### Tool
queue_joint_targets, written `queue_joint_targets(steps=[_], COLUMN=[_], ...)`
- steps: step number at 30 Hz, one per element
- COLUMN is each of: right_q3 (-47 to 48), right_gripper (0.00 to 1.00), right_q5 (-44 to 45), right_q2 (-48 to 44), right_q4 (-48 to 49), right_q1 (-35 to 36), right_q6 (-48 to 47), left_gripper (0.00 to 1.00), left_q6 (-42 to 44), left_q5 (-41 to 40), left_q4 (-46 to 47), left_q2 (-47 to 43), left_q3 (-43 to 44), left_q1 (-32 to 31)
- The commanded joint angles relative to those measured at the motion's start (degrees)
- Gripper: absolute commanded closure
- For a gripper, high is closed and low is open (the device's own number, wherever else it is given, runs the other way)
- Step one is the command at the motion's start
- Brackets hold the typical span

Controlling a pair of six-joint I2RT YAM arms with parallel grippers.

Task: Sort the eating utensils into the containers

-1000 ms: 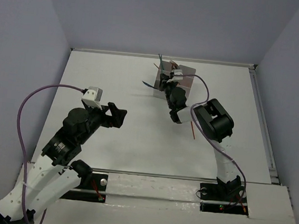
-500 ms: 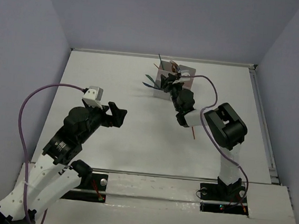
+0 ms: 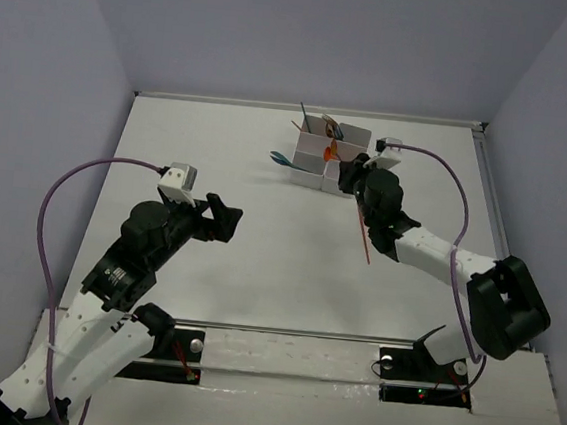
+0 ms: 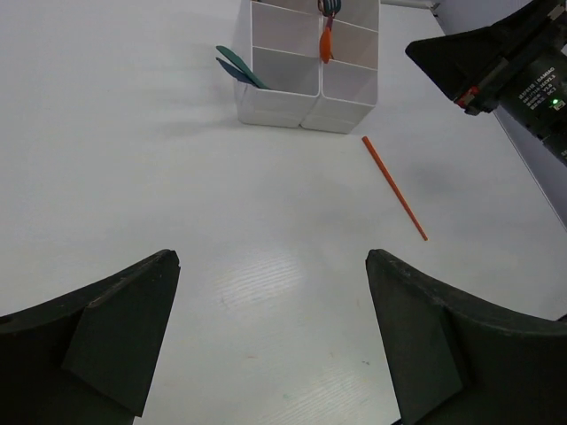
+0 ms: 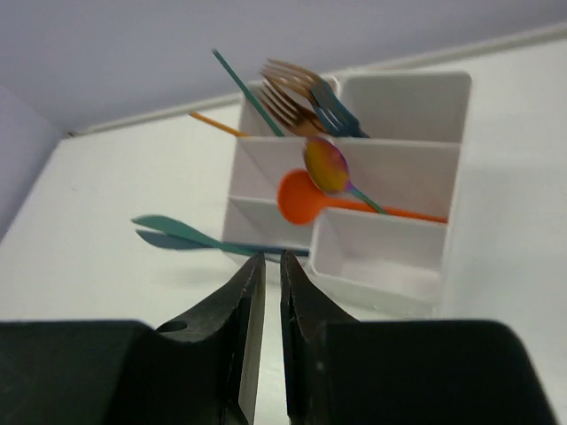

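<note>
The white six-compartment container (image 3: 314, 156) stands at the far middle of the table, also in the left wrist view (image 4: 282, 97) and right wrist view (image 5: 390, 266). It holds an orange spoon (image 5: 306, 197), a purple-yellow spoon (image 5: 326, 166), brown and blue forks (image 5: 297, 93), and teal utensils (image 5: 177, 235) sticking out to its left (image 3: 284, 158). One orange utensil (image 3: 366, 236) lies loose on the table near it (image 4: 394, 189). My right gripper (image 3: 350, 176) is just in front of the container, its fingers nearly together and empty (image 5: 272, 257). My left gripper (image 3: 225, 217) is open and empty (image 4: 273, 266).
Purple cables loop from both wrists (image 3: 76, 177) (image 3: 448, 173). The right arm (image 3: 501, 304) stretches along the right side of the table. A raised rail (image 3: 497, 233) runs along the table's right edge, and grey walls enclose the back and sides.
My right gripper has pulled back from over the container toward the near right, and its elbow has swung out to the right. The left arm has not moved.
</note>
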Motion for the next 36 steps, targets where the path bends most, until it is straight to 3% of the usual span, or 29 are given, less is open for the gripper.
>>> queue_joint_targets(steps=[1, 4, 7, 11, 19, 27, 36], right_q3=[-1.04, -1.04, -0.42, 1.06, 6.35, 12.05, 17.68], right_gripper=[0.82, 0.80, 0.72, 0.61, 0.55, 0.54, 0.72], right_q5=[4.81, 3.87, -0.96, -12.80, -16.27, -17.85, -10.12], right_q2=[-5.48, -7.86, -6.37, -1.55, 7.69, 15.50, 20.97], right_q4=[-29.16, -36.90, -43.06, -46.74, -47.74, -48.43, -54.58], right_q1=[-0.78, -3.57, -8.15, -14.21, -14.23, -14.23, -13.18], right_q6=[7.44, 7.26, 6.21, 2.00, -2.84, -3.19, -3.63], left_gripper=[0.01, 0.01, 0.01, 0.01, 0.01, 0.01, 0.01], left_q6=[0.59, 0.59, 0.51, 0.86, 0.95, 0.86, 0.95], left_q5=[2.84, 3.02, 2.84, 1.88, 3.81, 4.95, 5.39], left_q4=[3.69, 3.69, 3.69, 3.69, 3.69, 3.78, 3.96], left_q2=[0.36, -0.43, -1.66, -1.49, -1.31, -0.87, -1.49], left_q3=[-0.65, -0.57, -0.65, -0.57, -0.65, -0.83, -0.92], left_q1=[0.34, 0.34, 0.34, 1.39, 1.39, 1.92, 2.45])
